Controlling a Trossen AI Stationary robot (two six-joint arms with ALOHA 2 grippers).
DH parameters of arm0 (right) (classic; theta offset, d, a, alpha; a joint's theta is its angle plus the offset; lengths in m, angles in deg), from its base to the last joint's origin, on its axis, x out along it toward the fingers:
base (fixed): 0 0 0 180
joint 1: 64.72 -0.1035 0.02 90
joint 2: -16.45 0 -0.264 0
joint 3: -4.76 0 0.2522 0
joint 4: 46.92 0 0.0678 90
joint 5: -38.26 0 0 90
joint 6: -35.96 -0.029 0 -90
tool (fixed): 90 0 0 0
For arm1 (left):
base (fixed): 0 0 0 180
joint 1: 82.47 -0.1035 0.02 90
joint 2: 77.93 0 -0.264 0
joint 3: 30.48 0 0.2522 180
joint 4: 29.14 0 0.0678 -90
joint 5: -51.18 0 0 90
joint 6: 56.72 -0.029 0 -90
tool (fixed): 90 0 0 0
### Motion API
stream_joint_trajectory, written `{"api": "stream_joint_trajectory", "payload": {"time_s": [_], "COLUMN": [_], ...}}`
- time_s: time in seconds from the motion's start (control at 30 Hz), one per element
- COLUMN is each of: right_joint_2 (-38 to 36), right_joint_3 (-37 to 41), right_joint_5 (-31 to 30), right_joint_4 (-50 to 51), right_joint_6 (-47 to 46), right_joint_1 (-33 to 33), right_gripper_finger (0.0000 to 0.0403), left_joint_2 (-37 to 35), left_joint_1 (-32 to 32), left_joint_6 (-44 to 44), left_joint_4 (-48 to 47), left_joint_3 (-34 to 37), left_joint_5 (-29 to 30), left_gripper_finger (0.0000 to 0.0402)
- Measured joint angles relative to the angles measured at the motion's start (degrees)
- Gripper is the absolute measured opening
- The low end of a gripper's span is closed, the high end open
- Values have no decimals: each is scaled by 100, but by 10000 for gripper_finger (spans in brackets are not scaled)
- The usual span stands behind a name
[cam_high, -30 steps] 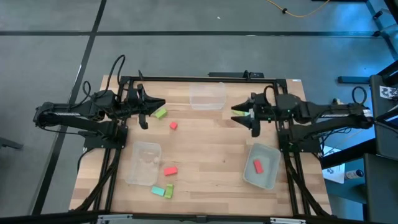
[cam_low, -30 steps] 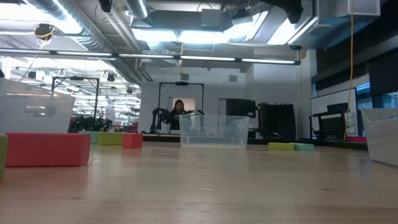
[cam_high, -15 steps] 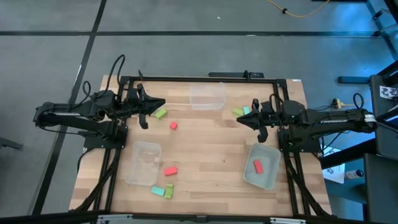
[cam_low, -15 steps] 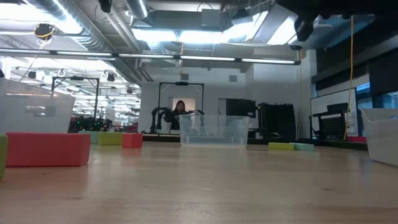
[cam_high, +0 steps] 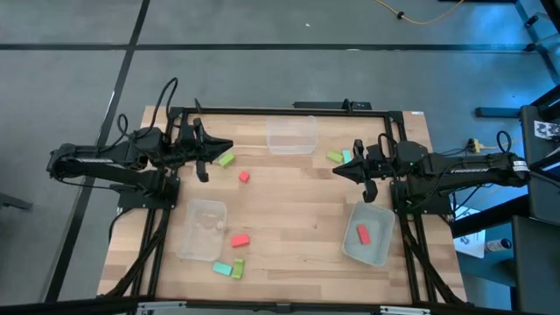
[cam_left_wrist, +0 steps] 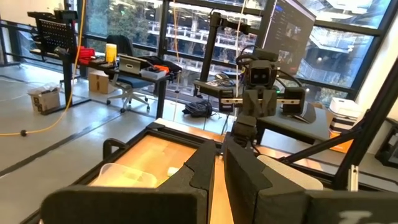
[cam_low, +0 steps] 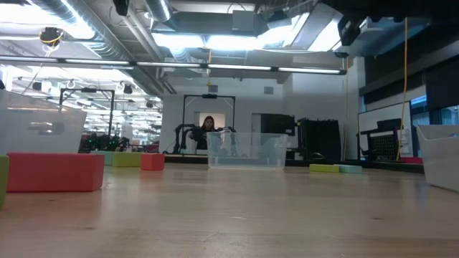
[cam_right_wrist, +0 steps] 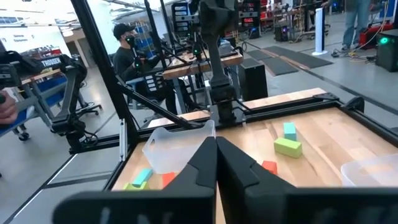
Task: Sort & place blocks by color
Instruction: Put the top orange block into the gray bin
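Hovering: right fingers (cam_high: 338, 170) closed, empty | near green block (cam_high: 334, 157)

red block at left (cam_low: 54, 172): just inside the low view's left edge, beside a green sliver there
bin at right (cam_low: 439, 155): cut off by the low view's right edge
distant person (cam_low: 208, 123): too small to tell detail
right gripper (cam_high: 338, 169): any block beneath its fingers cannot be told
bin behind right fingers (cam_right_wrist: 177, 144): partly hidden
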Motion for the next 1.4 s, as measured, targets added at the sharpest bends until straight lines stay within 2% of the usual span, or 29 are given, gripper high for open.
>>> {"api": "stream_joint_trajectory", "payload": {"time_s": [0.13,0.4,0.57,0.67,0.77,0.93,1.07,1.23,1.4], "right_joint_2": [2,2,2,2,2,4,4,4,4], "right_joint_3": [0,0,0,0,0,0,0,0,0], "right_joint_5": [-2,-2,-4,-4,-4,-7,-7,-7,-7], "right_joint_4": [1,2,4,6,6,75,134,148,150], "right_joint_6": [-9,-15,-20,-22,-24,-26,-26,-28,-28], "right_joint_1": [0,0,0,0,-2,-2,-2,-2,-2], "right_gripper_finger": [2,2,2,2,1,2,1,1,2], "left_joint_2": [169,611,642,678,1024,1980,2760,3477,4103], "left_joint_1": [-2,-70,-229,-362,-604,-1234,-1665,-1794,-1610], "left_joint_6": [148,600,631,696,743,1335,2080,2657,3164], "left_joint_4": [-13,-166,-206,-583,-1339,-3045,-4151,-4527,-4459], "left_joint_3": [-2,-2,-35,-286,-784,-1611,-1810,-1598,-1417], "left_joint_5": [30,24,-37,-37,-33,-37,-346,-783,-816], "left_gripper_finger": [45,150,187,195,199,200,201,200,201]}}
